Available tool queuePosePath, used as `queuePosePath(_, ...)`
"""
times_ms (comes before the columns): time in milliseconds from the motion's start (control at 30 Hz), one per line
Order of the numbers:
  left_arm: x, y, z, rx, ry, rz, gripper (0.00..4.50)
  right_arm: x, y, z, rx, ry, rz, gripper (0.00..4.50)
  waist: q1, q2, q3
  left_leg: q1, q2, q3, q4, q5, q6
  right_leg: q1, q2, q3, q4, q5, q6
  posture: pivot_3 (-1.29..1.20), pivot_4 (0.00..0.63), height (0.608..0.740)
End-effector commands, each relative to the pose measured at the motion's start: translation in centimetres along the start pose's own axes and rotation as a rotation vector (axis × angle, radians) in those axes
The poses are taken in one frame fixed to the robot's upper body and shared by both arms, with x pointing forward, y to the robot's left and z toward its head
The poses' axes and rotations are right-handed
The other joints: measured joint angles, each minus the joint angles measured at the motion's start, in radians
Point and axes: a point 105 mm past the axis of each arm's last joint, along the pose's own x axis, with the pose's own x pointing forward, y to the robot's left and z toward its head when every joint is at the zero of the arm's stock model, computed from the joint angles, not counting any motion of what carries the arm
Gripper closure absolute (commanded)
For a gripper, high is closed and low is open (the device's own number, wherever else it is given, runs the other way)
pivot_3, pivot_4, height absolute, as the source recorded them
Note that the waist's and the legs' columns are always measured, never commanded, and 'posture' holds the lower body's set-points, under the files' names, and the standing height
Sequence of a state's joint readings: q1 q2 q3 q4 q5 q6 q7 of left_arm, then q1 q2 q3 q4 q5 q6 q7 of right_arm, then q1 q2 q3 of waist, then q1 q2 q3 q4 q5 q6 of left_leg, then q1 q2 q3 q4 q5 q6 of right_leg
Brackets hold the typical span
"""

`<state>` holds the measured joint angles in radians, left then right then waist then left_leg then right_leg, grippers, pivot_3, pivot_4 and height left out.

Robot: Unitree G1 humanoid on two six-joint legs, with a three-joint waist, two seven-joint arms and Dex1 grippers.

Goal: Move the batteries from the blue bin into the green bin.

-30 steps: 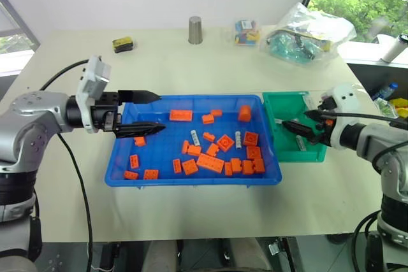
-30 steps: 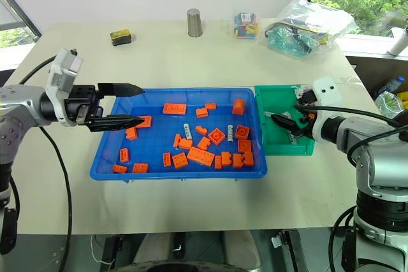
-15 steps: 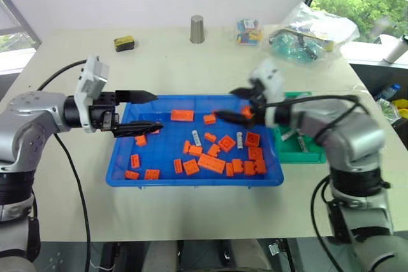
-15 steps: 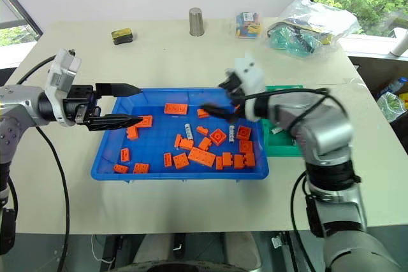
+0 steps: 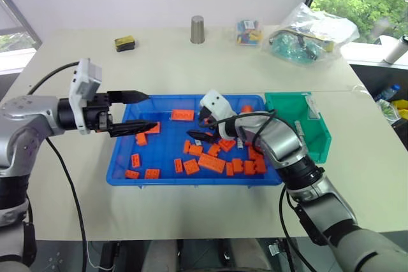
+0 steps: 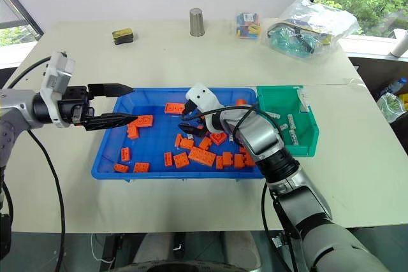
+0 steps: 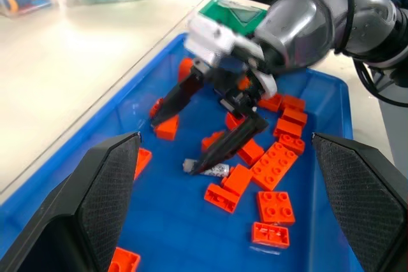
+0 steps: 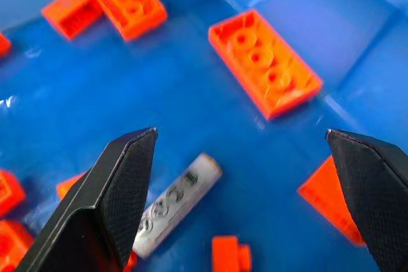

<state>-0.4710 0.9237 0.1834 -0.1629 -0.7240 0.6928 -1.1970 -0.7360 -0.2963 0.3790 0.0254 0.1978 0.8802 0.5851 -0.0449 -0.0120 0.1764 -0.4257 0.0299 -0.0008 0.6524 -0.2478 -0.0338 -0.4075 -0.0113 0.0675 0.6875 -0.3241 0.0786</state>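
- We pick the blue bin [image 5: 121, 173] on the counter [image 5: 191, 208] as landmark; the green bin [image 5: 322, 133] touches its right wall and already holds a few batteries.
- Target battery [image 8: 175, 203] lies flat on the blue bin's floor near its middle, orange bricks [image 8: 264, 62] close around it.
- Right pincer [image 5: 199, 128] hovers just above that battery, fingers wide apart, empty.
- Left pincer [image 5: 143, 111] hangs over the blue bin's left end, fingers apart, empty.
- Handling, our judgement: the battery is rigid, smooth metal, dense for its bulk, prone to roll or slip.
- We would grip across the barrel at mid-length, fingers on its long sides, clear of the neighbouring bricks.
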Motion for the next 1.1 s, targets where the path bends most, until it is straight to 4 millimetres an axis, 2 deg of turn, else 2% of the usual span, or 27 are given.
queuePosePath(33, -0.7, -0.3, 1.0, 0.041, -0.013, 0.022, 0.00, -0.7, -0.6, 0.5, -0.011, -0.033, -0.018, 0.14, -0.001, 0.000, 0.000, 0.000, 0.000, 0.000, 0.000, 0.000, 0.000, 0.000, 0.000, 0.000, 0.000, 0.000, 0.000, 0.00, 0.150, 0.740)
queuePosePath(233, -0.7, -0.5, 0.8, 0.039, -0.012, 0.026, 0.00, -1.8, 0.8, 0.6, -0.037, -0.043, 0.008, 0.14, 0.000, 0.000, 0.000, 0.000, 0.000, 0.000, 0.000, 0.000, 0.000, 0.000, 0.000, 0.000, 0.000, 0.000, 0.000, 0.00, 0.150, 0.740)
queuePosePath(433, -0.6, -0.4, 1.0, 0.042, -0.009, 0.021, 0.00, -2.6, 1.0, 0.0, -0.058, -0.022, -0.023, 0.14, 0.000, 0.000, 0.000, 0.000, 0.000, 0.000, 0.001, 0.000, 0.000, 0.000, 0.000, 0.000, 0.001, 0.000, 0.000, 0.00, 0.150, 0.740)
queuePosePath(767, -0.3, -0.1, 1.7, 0.051, -0.014, 0.009, 0.00, -0.9, 0.2, -1.2, -0.106, 0.022, -0.055, 0.14, 0.000, 0.000, 0.000, 0.000, 0.000, 0.000, 0.001, 0.000, 0.000, 0.000, 0.001, 0.000, 0.001, 0.000, 0.000, 0.00, 0.150, 0.740)
queuePosePath(967, -0.5, 0.3, 1.7, 0.053, -0.014, 0.018, 0.00, -0.6, 1.3, -0.8, -0.127, 0.019, -0.008, 0.14, -0.001, 0.000, 0.000, 0.000, 0.000, 0.000, 0.001, 0.000, 0.000, 0.000, 0.001, -0.001, 0.001, 0.000, 0.000, 0.00, 0.150, 0.740)
queuePosePath(1033, -0.5, 0.3, 1.7, 0.054, -0.016, 0.020, 0.00, -0.5, 1.5, -1.2, -0.131, 0.031, 0.004, 0.83, 0.000, 0.000, 0.000, 0.000, 0.000, 0.000, 0.001, 0.000, 0.000, 0.000, 0.001, -0.001, 0.001, 0.000, 0.000, 0.00, 0.150, 0.740)
queuePosePath(1100, -0.5, 0.3, 1.7, 0.054, -0.019, 0.022, 0.00, -0.5, 1.6, -1.4, -0.135, 0.037, 0.012, 1.70, 0.000, 0.000, 0.000, 0.000, 0.000, 0.000, 0.001, 0.000, 0.000, 0.000, 0.001, -0.001, 0.001, 0.000, 0.000, 0.00, 0.150, 0.740)
